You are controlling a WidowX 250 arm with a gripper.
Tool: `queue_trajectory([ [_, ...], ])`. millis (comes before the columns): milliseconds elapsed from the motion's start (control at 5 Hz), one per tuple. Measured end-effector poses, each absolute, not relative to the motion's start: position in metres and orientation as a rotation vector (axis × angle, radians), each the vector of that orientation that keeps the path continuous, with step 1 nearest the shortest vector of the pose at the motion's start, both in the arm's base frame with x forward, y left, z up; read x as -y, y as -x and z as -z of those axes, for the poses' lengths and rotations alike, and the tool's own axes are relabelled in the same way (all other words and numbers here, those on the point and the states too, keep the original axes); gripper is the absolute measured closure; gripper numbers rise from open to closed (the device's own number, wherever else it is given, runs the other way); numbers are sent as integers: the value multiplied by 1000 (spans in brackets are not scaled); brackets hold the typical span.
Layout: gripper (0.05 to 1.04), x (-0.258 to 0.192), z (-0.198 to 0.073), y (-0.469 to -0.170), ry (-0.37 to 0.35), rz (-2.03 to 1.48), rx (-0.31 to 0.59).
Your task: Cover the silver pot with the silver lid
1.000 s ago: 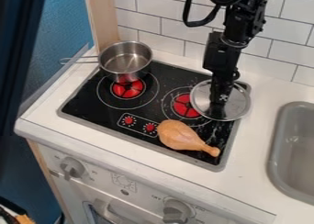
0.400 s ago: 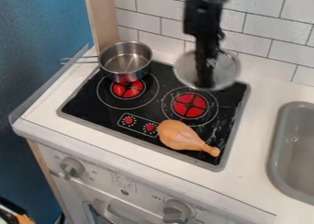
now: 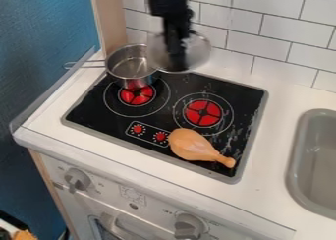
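just right of the pot [image 3: 133,79] in view, the gripper [image 3: 177,64] is closed on the raised lid [image 3: 197,50]; lowering too soon could snag the pot's rim and tip it.

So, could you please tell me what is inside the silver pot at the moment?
Only bare metal shows in the silver pot. A little of its inside, at the picture's right, is covered by the silver lid, so I can't tell about that part.
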State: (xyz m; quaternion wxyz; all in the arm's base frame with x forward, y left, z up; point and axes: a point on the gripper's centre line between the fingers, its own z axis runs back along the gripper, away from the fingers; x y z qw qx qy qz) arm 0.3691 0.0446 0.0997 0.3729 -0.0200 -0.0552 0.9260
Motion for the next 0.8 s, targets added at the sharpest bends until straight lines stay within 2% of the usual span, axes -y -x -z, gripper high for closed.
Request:
queue_trajectory([
  [200,801,-88,-99,-368,39,-2526,153],
  [400,801,-104,-81,-369,-35,-2586,116],
  [800,801,-129,-55,-378,-104,-2633,60],
])
